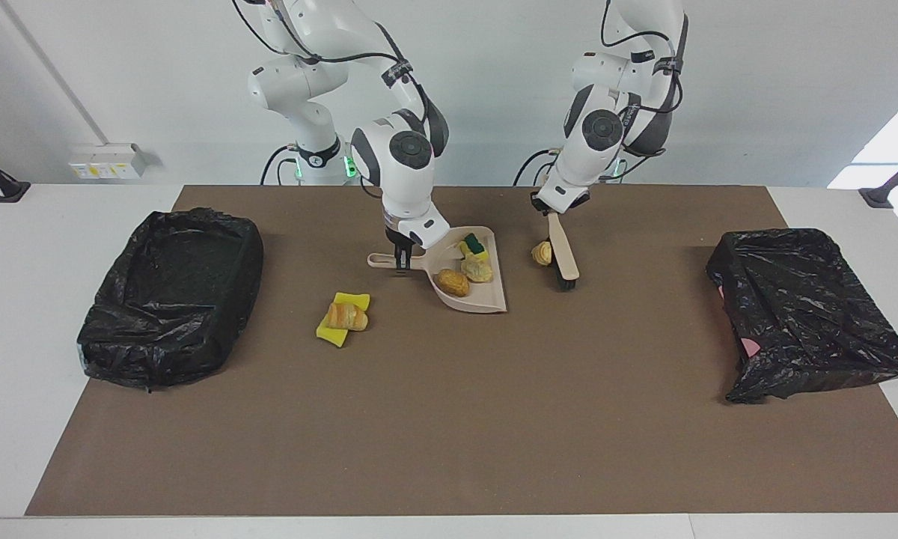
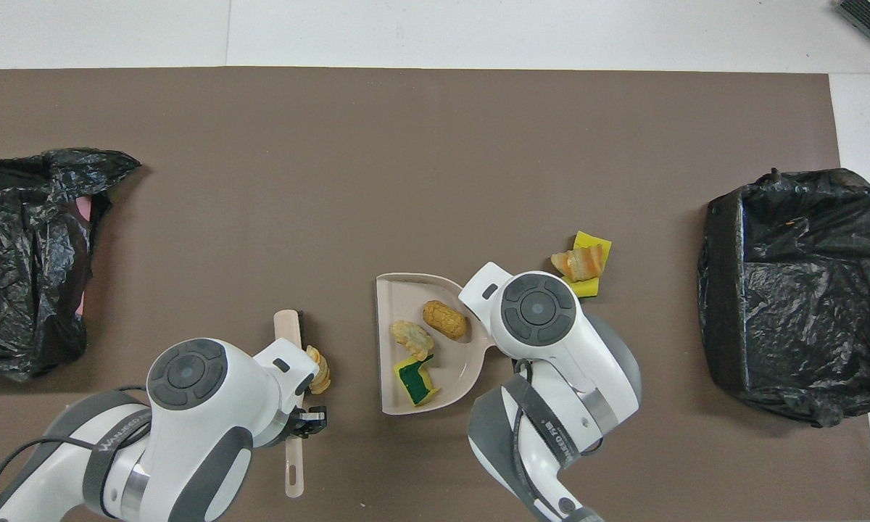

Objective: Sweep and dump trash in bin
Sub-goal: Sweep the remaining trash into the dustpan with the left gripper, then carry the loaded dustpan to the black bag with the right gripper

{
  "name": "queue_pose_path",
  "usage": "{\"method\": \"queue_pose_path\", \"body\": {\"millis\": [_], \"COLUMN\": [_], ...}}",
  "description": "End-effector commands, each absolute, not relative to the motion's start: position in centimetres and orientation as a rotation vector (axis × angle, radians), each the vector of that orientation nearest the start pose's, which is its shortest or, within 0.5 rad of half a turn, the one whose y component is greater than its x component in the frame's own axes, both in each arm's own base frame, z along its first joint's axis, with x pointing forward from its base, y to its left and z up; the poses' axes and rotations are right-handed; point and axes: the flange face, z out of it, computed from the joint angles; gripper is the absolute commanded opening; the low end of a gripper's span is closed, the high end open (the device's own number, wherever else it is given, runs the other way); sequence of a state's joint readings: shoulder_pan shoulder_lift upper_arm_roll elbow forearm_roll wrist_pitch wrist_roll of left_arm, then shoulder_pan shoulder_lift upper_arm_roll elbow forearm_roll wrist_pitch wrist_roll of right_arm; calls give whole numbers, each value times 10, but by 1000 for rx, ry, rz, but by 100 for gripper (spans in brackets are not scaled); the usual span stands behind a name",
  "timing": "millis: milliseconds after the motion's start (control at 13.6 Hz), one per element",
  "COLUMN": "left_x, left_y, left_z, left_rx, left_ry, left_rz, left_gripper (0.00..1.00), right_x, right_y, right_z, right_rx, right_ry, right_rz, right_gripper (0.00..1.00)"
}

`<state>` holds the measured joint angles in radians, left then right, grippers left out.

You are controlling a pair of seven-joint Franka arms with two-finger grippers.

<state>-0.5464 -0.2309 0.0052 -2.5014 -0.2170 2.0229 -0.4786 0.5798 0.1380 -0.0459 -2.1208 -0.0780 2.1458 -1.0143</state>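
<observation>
The beige dustpan (image 1: 486,298) (image 2: 391,297) lies on the brown mat with its mouth toward the brush. In it are a green-and-yellow sponge bit (image 1: 473,245) (image 2: 415,378), a pale pastry lump (image 1: 477,270) (image 2: 411,337) and a golden-brown lump (image 1: 451,282) (image 2: 445,320). My right gripper (image 1: 402,258) is shut on the dustpan's handle (image 1: 380,260); in the overhead view my wrist hides it. My left gripper (image 1: 556,210) (image 2: 310,423) is shut on the beige brush (image 1: 563,254) (image 2: 288,326), bristles down on the mat. One pastry piece (image 1: 542,253) (image 2: 319,370) lies between brush and dustpan. A croissant piece (image 1: 346,317) (image 2: 576,262) lies on yellow sponge bits (image 1: 334,335) (image 2: 593,245).
An open bin lined with a black bag (image 1: 172,296) (image 2: 797,290) stands at the right arm's end of the table. A crumpled black bag over a second bin (image 1: 801,311) (image 2: 22,254) is at the left arm's end. The brown mat (image 1: 449,419) covers the middle.
</observation>
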Motion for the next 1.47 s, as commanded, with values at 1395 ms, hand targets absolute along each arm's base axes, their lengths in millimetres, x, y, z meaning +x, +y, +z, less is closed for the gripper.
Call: {"method": "queue_pose_path", "body": {"millis": [1395], "left_x": [381], "left_y": [-247], "left_z": [405], "left_rx": [-3236], "left_ry": [-353], "left_rz": [418], "left_gripper": [0], "right_x": [491], "right_y": [250], "right_z": [341], "right_rx": [2168], "right_ry": [2197], "right_rz": [-195], "right_gripper": [0]}}
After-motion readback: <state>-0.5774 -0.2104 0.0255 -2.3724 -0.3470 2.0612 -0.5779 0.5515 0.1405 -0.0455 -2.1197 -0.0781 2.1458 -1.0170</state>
